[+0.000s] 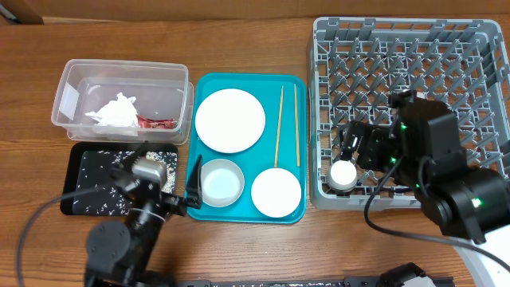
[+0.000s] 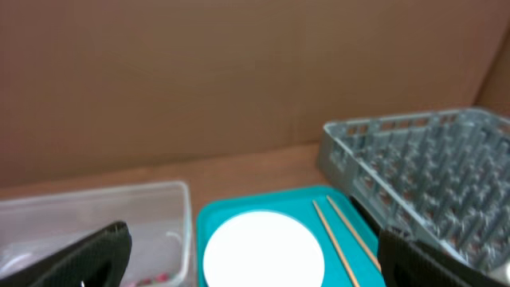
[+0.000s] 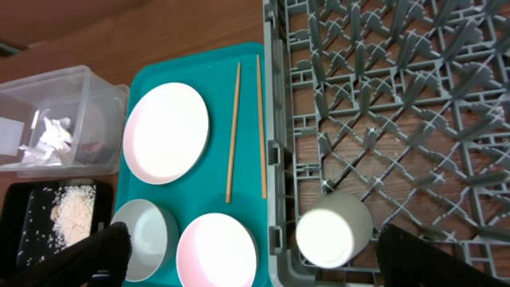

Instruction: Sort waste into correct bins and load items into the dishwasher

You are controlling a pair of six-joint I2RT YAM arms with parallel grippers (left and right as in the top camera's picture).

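The large square grey plastic dishwasher rack (image 1: 406, 28) sits at the right of the wooden surface (image 1: 239, 40) in the overhead view, with the small white cup (image 1: 344, 174) in its near-left corner. The clear rectangular plastic tub (image 1: 68, 80) holds the crumpled white paper napkin (image 1: 115, 110) and the small red snack wrapper (image 1: 155, 122). The flat black rectangular tray (image 1: 84, 199) carries the loose white rice grains (image 1: 107, 156). The teal serving tray (image 1: 239, 77) bears the round pale pink plate (image 1: 229, 119), two thin wooden chopsticks (image 1: 279, 127), the white bowl (image 1: 221, 182) and the pale pink bowl (image 1: 276, 191).

The left wrist view shows the left end effector (image 2: 253, 235) released, fingers spread wide, facing tub, plate and rack.

The right wrist view shows the right end effector (image 3: 253, 231) released above the cup, which lies between its spread fingers, untouched.
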